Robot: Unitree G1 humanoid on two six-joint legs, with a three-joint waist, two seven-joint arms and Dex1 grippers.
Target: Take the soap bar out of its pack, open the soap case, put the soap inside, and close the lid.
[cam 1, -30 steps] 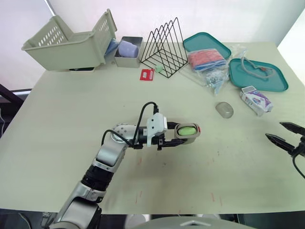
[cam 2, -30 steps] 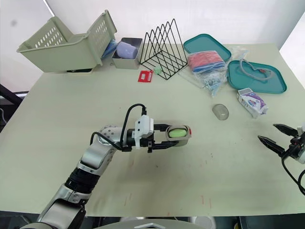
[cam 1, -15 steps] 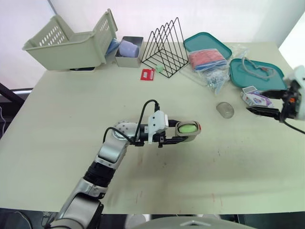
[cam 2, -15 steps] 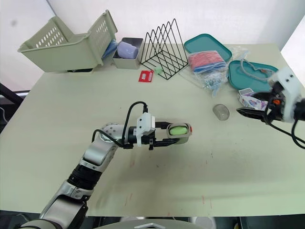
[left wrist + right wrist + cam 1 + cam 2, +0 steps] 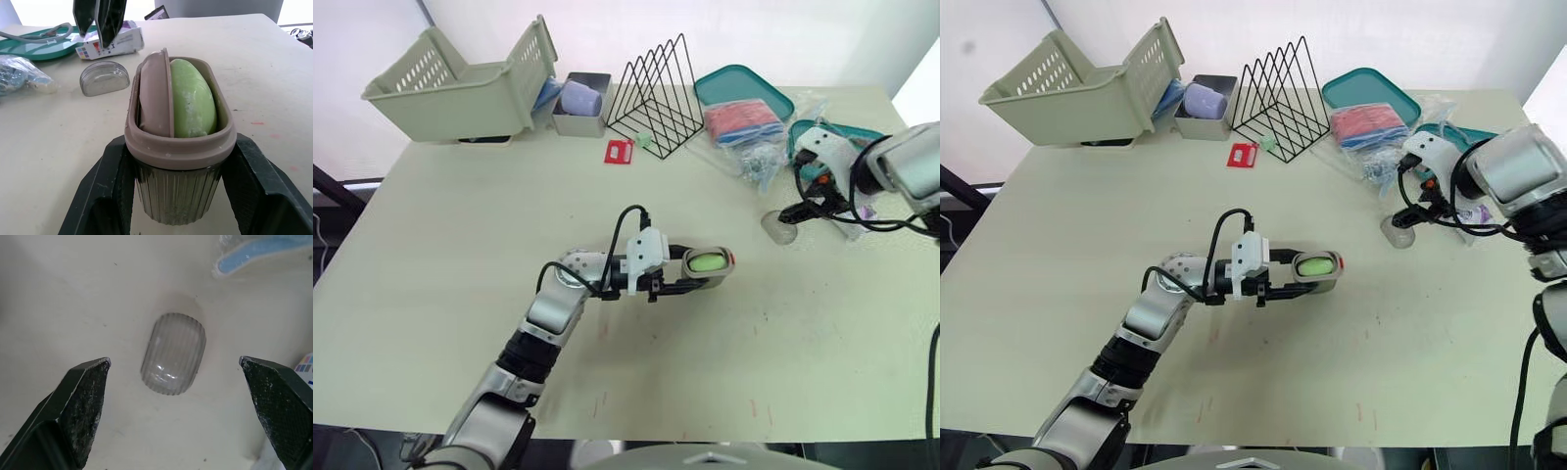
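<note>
Pale tabletop (image 5: pixel 460 215), cluttered along its far edge with a slatted basket (image 5: pixel 460 83), a wire rack (image 5: pixel 656 93) and teal trays (image 5: pixel 744 88); the working area is near the middle and to the robot's right.

Left gripper (image 5: pixel 178 147) – fingers closed against both flanks of the soap case (image 5: pixel 176 196), holding it upright with its mouth open. The green soap bar (image 5: pixel 191 105) sits inside the case, beside a brown inner piece that stands tilted on edge.

Right gripper (image 5: pixel 173 361) – jaws spread wide, poised directly above the clear ribbed lid (image 5: pixel 1397 232), one finger to each side and not touching it. The lid lies dome-up on the table, well apart from the case and near the soap pack (image 5: pixel 117 41), which rests beside a teal tray.

Progress, as judged from this arrangement: unpacking, opening and loading appear complete, since the bar is out of its pack and in the open case. Closing remains – the lid has yet to be grasped, carried across to the case and seated on its rim. Whether the tilted inner piece would obstruct seating cannot be told.
</note>
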